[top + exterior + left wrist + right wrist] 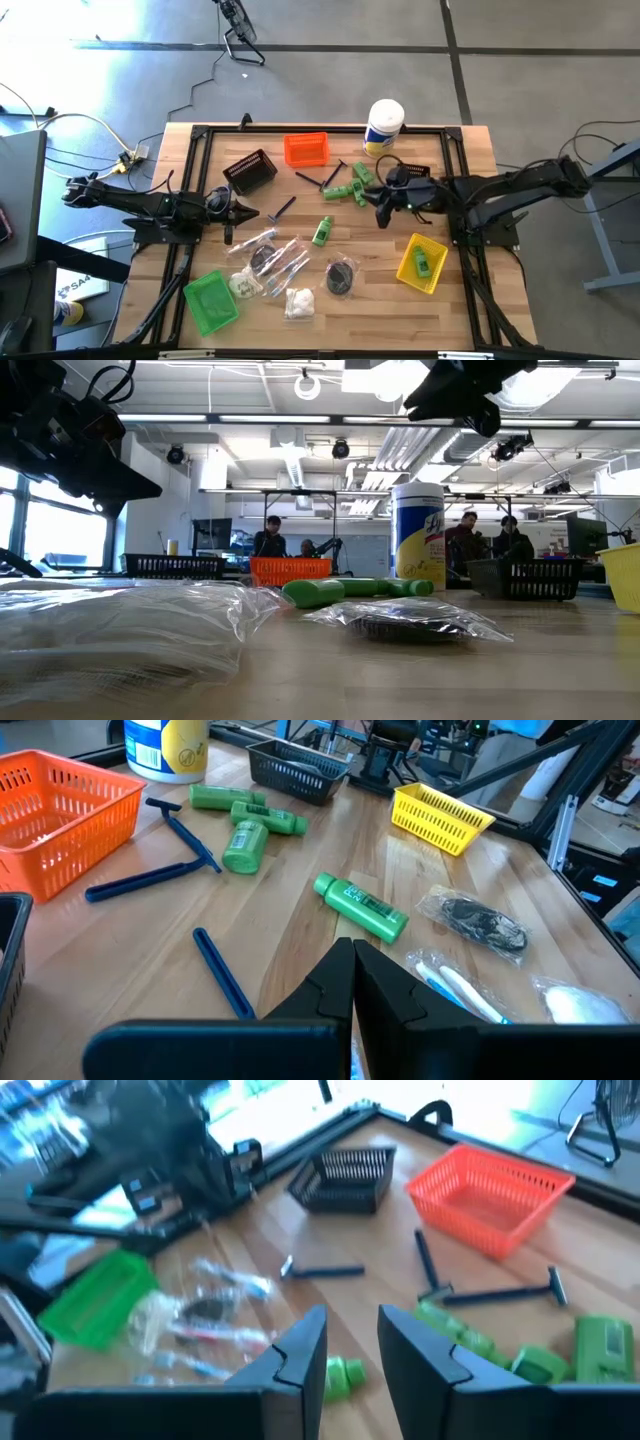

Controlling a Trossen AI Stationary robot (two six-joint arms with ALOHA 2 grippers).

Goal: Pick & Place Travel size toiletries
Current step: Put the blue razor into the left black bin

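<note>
Our right gripper (384,213) hovers over the table's right middle, its fingers (300,1350) parted by a narrow gap with nothing between them. Just to its far left we see a cluster of green mini bottles (350,187) and two dark blue razors beside the orange bin (306,149). Another green bottle (322,231) lies alone near the table's centre, and one more sits inside the yellow bin (420,264) at the near right. Our left gripper (243,212) waits over the left middle, fingers pressed fully together and holding nothing. Just near of it lie clear-wrapped packets (280,258), a dark round bundle (340,275) and a bag of white puffs (298,303). We also see the black bin (250,171), the green bin (211,300) and the white canister (383,126).
</note>
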